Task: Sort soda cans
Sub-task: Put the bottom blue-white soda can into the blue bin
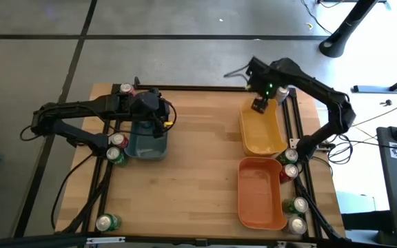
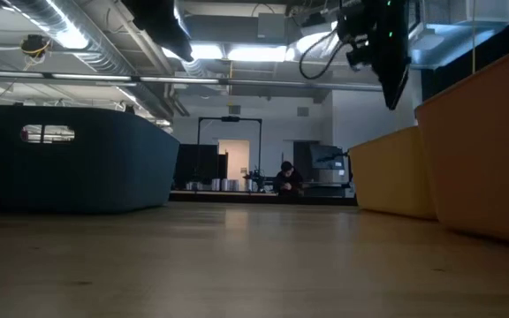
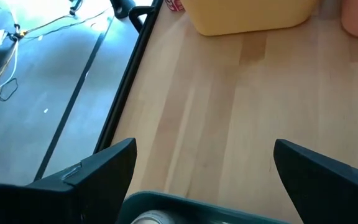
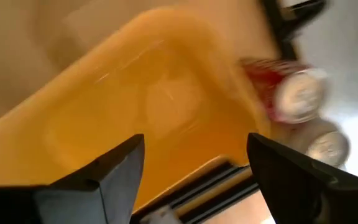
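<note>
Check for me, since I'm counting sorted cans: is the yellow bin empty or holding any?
Empty. The high view shows only bare floor inside the yellow bin; the right gripper hovers open over its far end with nothing between its fingers.

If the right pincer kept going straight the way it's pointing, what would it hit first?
Probably the floor of the yellow bin: the open right pincer points down into it, and nothing shows between.

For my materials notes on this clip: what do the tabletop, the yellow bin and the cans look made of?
Tabletop: wood, light planks with visible grain and seams, a low satin sheen.
Yellow bin: looks like moulded plastic, one even colour, rounded corners, smooth and faintly glossy inside.
Cans: probably thin metal, with bright silvery tops and printed red or green sides; too small to be sure.
</note>
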Robot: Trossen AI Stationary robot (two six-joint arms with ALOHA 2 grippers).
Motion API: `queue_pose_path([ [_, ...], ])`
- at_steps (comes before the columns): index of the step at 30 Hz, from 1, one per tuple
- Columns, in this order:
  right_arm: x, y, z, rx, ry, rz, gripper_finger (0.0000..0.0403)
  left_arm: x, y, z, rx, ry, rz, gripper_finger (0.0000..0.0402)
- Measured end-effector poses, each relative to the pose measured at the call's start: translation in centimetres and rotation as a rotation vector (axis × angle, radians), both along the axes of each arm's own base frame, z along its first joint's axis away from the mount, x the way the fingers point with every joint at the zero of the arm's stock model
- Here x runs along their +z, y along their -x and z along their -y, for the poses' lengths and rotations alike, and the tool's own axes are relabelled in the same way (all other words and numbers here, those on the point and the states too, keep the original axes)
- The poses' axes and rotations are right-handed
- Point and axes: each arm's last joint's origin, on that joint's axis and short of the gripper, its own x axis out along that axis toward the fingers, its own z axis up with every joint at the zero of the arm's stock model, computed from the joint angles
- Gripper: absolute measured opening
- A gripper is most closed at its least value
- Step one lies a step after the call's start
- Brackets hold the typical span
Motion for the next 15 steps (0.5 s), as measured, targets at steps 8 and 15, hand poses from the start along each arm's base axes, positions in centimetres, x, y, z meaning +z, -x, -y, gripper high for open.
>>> queue_pose_path([
  [8,2.4,-0.1,-7.9,0.029,-0.051,0.093,0.0282,-0.1,0.1,0.0,0.033,0.036,0.001,0.0367],
  [15,3.5,0.3,-14.2,0.022,-0.096,0.17,0.0282,-0.1,0.1,0.1,0.035,0.04,0.005,0.0367],
])
